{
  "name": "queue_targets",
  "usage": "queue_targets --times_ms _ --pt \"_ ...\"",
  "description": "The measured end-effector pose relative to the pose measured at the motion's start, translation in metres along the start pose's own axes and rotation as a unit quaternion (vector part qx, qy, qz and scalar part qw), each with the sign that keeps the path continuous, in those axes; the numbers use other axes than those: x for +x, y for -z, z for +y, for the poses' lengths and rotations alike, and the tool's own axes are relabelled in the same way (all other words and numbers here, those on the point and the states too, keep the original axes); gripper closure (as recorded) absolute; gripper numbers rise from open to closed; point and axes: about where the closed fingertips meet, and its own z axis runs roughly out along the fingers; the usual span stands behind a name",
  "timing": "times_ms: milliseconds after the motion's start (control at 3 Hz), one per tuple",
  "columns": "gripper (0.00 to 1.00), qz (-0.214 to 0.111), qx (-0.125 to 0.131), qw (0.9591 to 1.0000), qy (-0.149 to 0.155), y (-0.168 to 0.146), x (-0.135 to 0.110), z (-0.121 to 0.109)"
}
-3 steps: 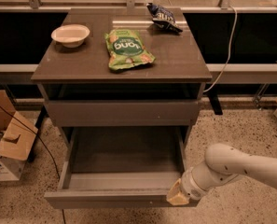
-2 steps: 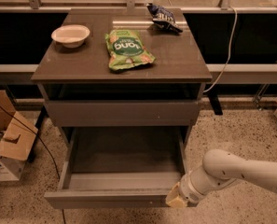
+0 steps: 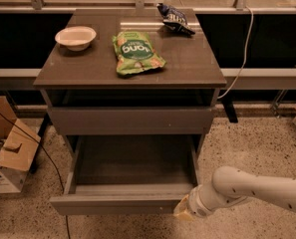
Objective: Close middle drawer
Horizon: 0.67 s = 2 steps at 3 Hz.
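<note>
The middle drawer (image 3: pixel 117 203) is pulled far out of the grey-brown cabinet (image 3: pixel 130 71). Its plain front faces me low in the view, and its dark floor (image 3: pixel 132 158) looks bare. Above it, the top drawer front (image 3: pixel 130 120) sits nearly flush under the cabinet top. My gripper (image 3: pixel 184 212), a pale yellowish tip on the white arm (image 3: pixel 252 185), comes in from the lower right. It is at the right end of the middle drawer's front, touching it or almost touching it.
On the cabinet top are a white bowl (image 3: pixel 75 37), a green snack bag (image 3: pixel 136 52) and a dark blue chip bag (image 3: pixel 173 18). Cardboard boxes (image 3: pixel 10 153) stand on the floor at left. A cable (image 3: pixel 241 59) hangs at right.
My gripper has shifted slightly left and down along the right end of the drawer front. The drawer has moved slightly in.
</note>
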Motion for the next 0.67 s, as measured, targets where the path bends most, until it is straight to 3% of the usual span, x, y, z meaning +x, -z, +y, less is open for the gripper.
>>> queue_targets --times_ms 333,667 --pt "1.00 -0.010 0.013 0.9998 0.007 -0.008 -0.008 -0.018" --pt "1.00 -0.023 0.036 0.9990 0.012 -0.006 -0.019 -0.056"
